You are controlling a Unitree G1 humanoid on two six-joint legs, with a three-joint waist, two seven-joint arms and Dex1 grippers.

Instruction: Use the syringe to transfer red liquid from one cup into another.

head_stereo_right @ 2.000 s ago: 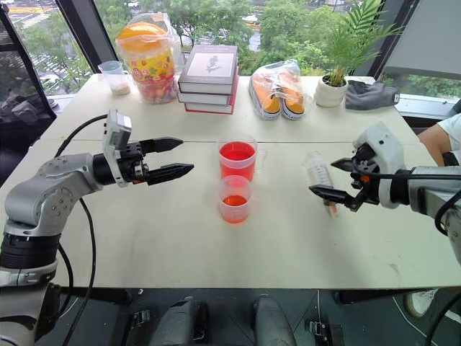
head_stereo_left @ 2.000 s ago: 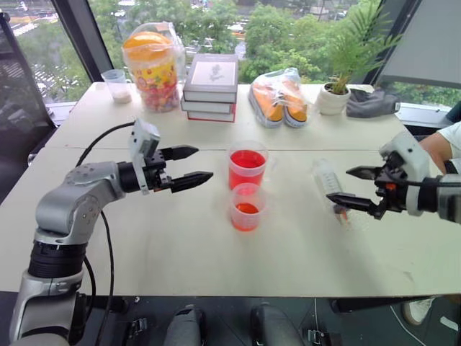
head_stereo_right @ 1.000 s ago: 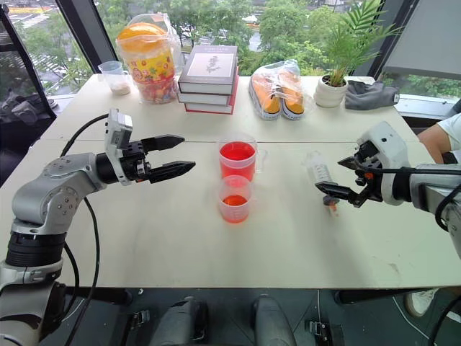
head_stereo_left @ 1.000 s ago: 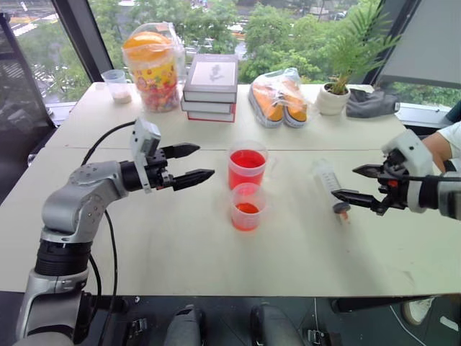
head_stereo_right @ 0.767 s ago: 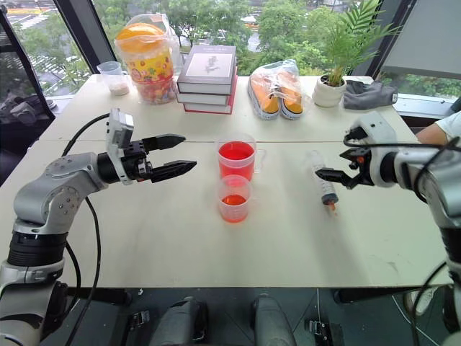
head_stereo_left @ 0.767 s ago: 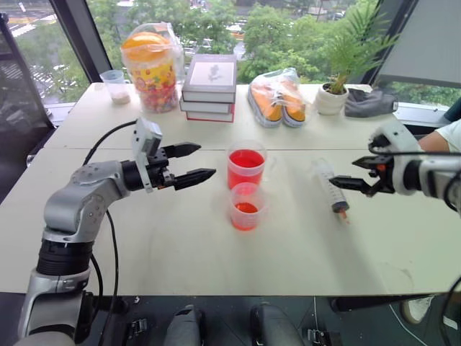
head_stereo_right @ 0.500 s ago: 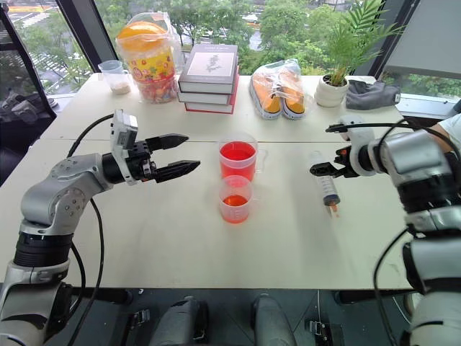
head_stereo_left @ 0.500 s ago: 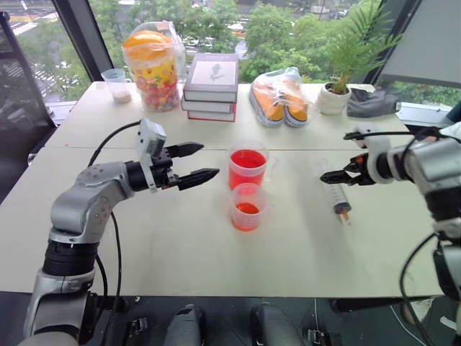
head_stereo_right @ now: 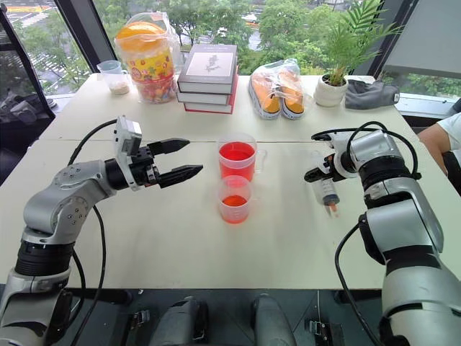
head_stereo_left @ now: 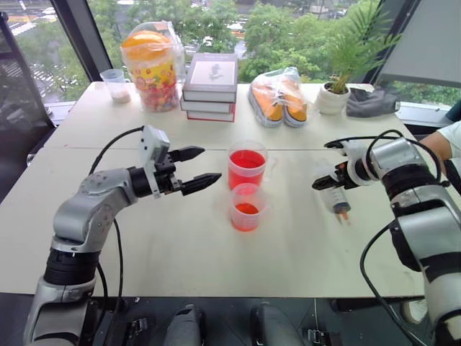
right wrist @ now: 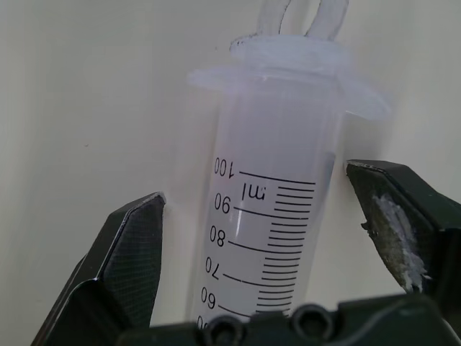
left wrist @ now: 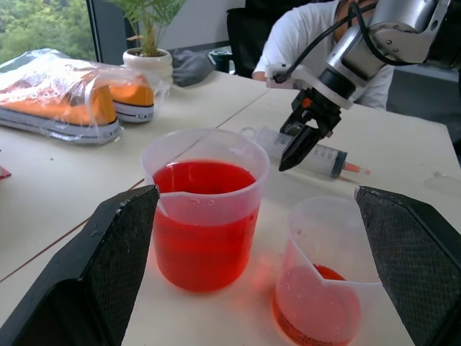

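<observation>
The syringe lies flat on the table to the right of the cups, its orange tip towards me. My right gripper points down over its barrel. In the right wrist view the clear barrel with its scale marks lies between the open fingers, with a small gap on each side. A large cup holds red liquid to about two-thirds of its height. In front of it, a smaller cup holds a little. My left gripper hovers open to the left of the cups, holding nothing.
Along the far edge of the table stand a candy jar, a stack of books, bagged orange shoes, a potted plant and a small cup. A person's arm rests at the right edge.
My right gripper has swung in from the right, tipped downward and come down astride the syringe barrel. The left gripper and both cups have stayed in place.
</observation>
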